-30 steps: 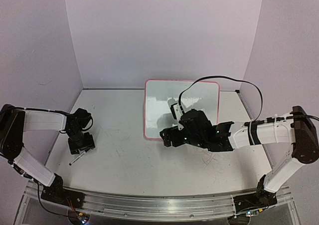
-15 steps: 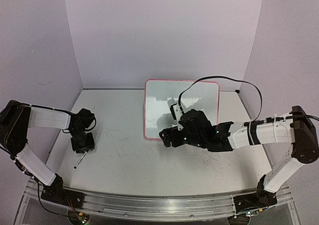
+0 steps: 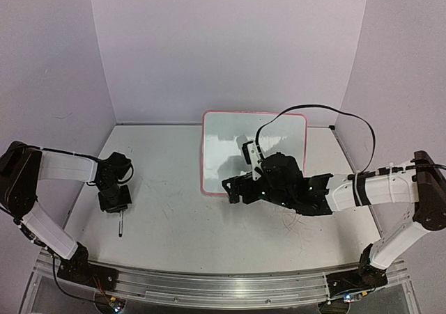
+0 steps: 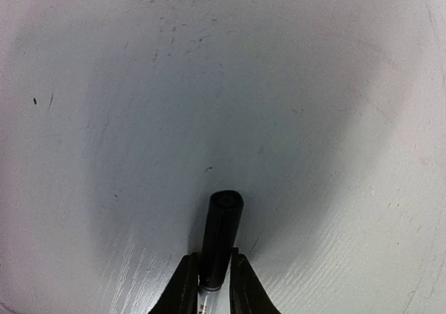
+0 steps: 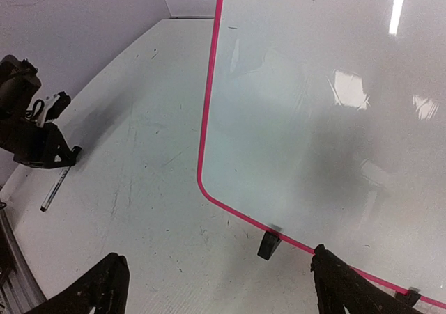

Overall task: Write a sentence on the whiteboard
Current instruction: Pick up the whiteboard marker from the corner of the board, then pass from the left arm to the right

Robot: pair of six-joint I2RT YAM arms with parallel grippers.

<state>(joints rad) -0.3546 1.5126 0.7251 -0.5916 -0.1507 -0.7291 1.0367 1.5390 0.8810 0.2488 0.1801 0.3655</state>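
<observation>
At the left of the scene, the left pincer point(image 3: 115, 201) is seen low over the counter point(image 3: 174, 220), close to the left wall. In the left wrist view its two fingers point(image 4: 185, 289) are pressed together against either side of a marker point(image 4: 221, 230), so the pincer is clamped on the marker. The marker's black capped end is shown tilted up toward the wrist camera. In the top view the marker sticks out of the pincer toward the near edge. Scuffs and faint pen marks are scattered over the counter.

The whiteboard point(image 3: 230, 136) is found at the far middle of the counter, right of centre, well apart from the left pincer. Its pink frame is carried at the near edge on two black clip feet point(image 5: 268, 243). No writing can be made out on its glossy face.

Just near of the whiteboard's near left corner, the right pincer point(image 3: 233, 189) is held with its fingers point(image 5: 104, 286) spread wide apart and nothing between them. The board's lower left corner and one clip foot lie directly ahead of it, close but not touched. A black cable point(image 3: 313, 108) is looped above the right arm.
</observation>
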